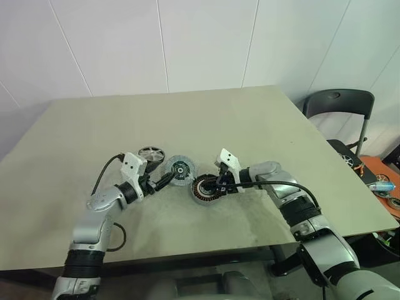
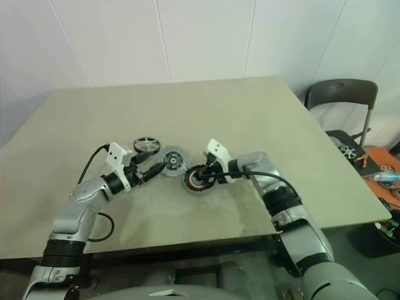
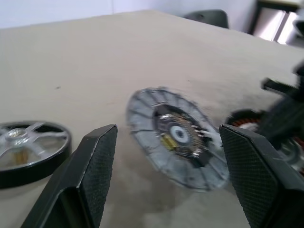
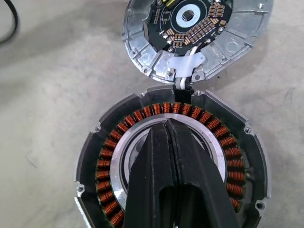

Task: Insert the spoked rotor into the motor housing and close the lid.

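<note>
Right claw (image 4: 166,130) clenched over round black copper-coiled motor housing (image 4: 173,166); left claw (image 3: 164,156) released, in the air left of flat grey lid (image 3: 175,137) beside housing.

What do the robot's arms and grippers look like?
Both arms are silver-grey metal with black joint bands and black cables looping along them. Each wrist carries a white block. The left gripper and right gripper each have two black fingers, finely textured on the inside.

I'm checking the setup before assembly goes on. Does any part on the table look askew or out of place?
Yes: the flat grey-silver round lid is not lying flat. It leans tilted, circuit side showing, joined by a white connector to the black motor housing with copper coils. The dark-rimmed, silver-spoked rotor lies flat, apart.
</note>
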Controlling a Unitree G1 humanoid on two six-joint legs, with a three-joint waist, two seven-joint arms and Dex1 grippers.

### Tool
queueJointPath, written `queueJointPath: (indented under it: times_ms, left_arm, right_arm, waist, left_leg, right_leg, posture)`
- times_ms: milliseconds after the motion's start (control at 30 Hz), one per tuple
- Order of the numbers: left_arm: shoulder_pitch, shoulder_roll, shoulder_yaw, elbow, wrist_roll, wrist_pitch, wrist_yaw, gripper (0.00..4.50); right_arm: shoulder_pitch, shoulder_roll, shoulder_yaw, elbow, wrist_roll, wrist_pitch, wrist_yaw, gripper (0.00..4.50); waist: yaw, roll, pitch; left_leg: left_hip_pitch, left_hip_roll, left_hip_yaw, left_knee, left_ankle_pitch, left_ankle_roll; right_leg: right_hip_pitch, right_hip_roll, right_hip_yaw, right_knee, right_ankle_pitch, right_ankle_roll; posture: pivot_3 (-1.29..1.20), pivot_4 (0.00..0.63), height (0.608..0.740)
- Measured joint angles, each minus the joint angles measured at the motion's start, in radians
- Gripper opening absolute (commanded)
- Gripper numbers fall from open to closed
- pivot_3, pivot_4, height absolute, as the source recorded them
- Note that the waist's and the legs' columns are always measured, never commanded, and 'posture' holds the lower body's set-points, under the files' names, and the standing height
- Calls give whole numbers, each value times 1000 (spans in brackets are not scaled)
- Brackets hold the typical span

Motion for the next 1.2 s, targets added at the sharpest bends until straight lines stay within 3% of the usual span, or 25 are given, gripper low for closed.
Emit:
queueJointPath:
  times_ms: [333,900,1200]
  left_arm:
    - [-69,-120,123,177,-100,62,131,3644]
    - [-172,-155,303,367,-255,141,221,3644]
    - [-356,-174,419,565,-351,175,274,3644]
  right_arm:
    - [-6,-42,-73,-28,65,36,32,7]
    - [-6,-49,-75,-28,68,35,20,7]
    - [-5,-44,-75,-28,68,35,16,7]
  waist:
    - [-1,0,0]
    - [0,-1,0]
    - [-1,-1,1]
  left_leg:
    - [-2,0,0,-2,0,0]
    - [-2,0,-1,-1,0,0]
    - [-2,0,-1,-2,0,0]
  right_leg:
    - [-2,0,-1,0,1,2]
    - [-2,0,-1,0,1,2]
    - [-3,0,-1,-1,1,3]
  posture:
    - [0,0,740]
    - [0,0,740]
    - [0,0,740]
